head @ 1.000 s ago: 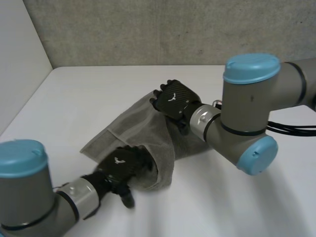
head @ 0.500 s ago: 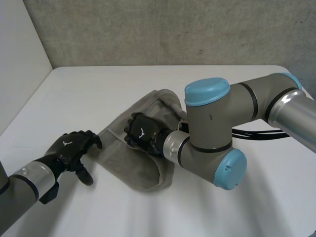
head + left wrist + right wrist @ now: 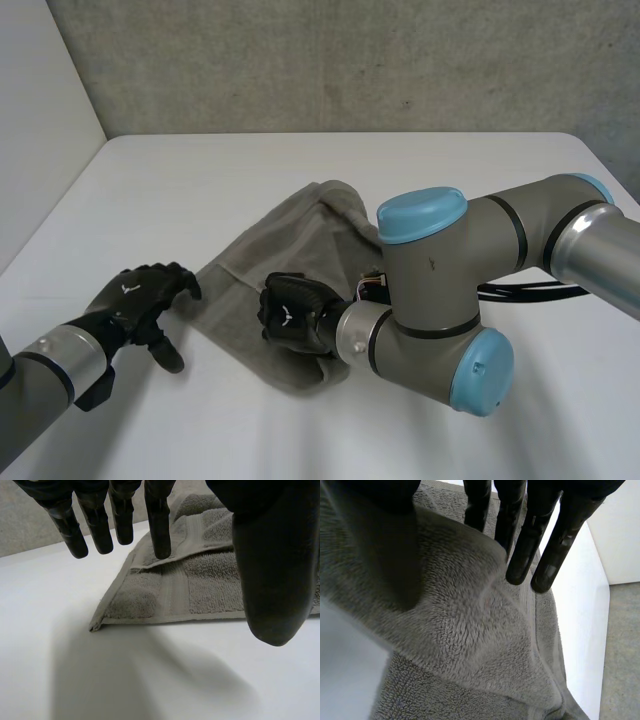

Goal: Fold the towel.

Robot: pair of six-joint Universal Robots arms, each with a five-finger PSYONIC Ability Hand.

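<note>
1. Mid-tabletop, lying on a diagonal: grey towel, doubled over itself, with a thick rolled fold along the near edge
2. For the left hand: low over the tabletop just beside the towel's left corner, contact unclear; fingers straight and spread, holding nothing
3. For the right hand: on top of the towel close to its near edge; fingers partly curled, slightly spread, closing on an upper layer
4. Handling, as a judgement: soft terry, light and limp, no stiffness to keep a shape; likely to sag, bunch and drag the lower layer if pulled from the middle; grippy pile, not slippery, not fragile
5. Where to take hold, as a judgement: at a corner or the flat woven hem band, thumb against fingers through one layer only; left corner closest for the left hand; best lifted clear before carrying across, then pressed flat along the crease
</note>
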